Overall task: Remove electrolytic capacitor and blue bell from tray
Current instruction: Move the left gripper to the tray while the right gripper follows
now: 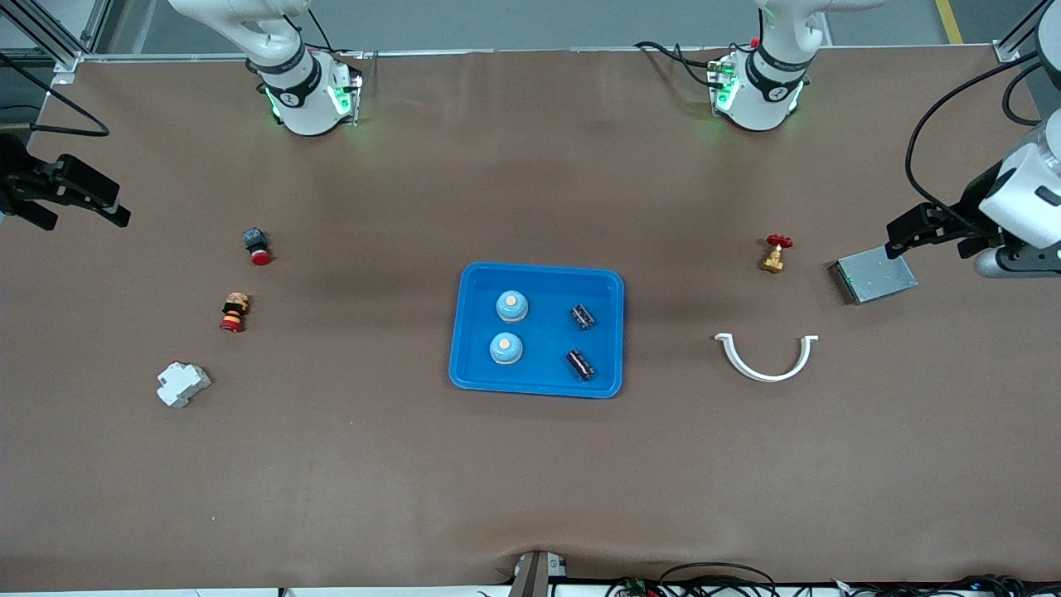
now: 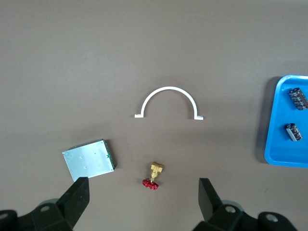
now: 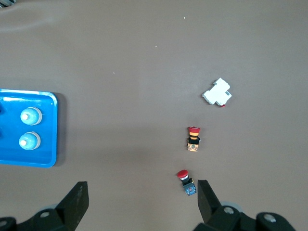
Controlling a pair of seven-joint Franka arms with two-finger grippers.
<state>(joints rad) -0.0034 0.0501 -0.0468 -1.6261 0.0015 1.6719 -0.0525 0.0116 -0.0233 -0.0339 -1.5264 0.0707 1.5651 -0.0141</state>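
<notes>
In the blue tray [image 1: 539, 386] at mid-table sit two bells [image 1: 512, 305] and two capacitors [image 1: 582, 316]: the bells on the side toward my right arm's end, the capacitors toward my left arm's end. Each pair has one piece nearer the front camera [image 1: 506, 348] [image 1: 580, 364].

My left gripper [image 1: 928, 235] hangs spread wide and empty toward my left arm's end from the tray, over a metal plate [image 1: 874, 276]. My right gripper [image 1: 70, 203] hangs just as wide and empty toward my right arm's end.

A valve [image 1: 776, 253] and white arc [image 1: 767, 358] lie between tray and plate. Two red buttons [image 1: 257, 246] [image 1: 234, 312] and a white block [image 1: 183, 384] lie toward my right arm's end from the tray.
</notes>
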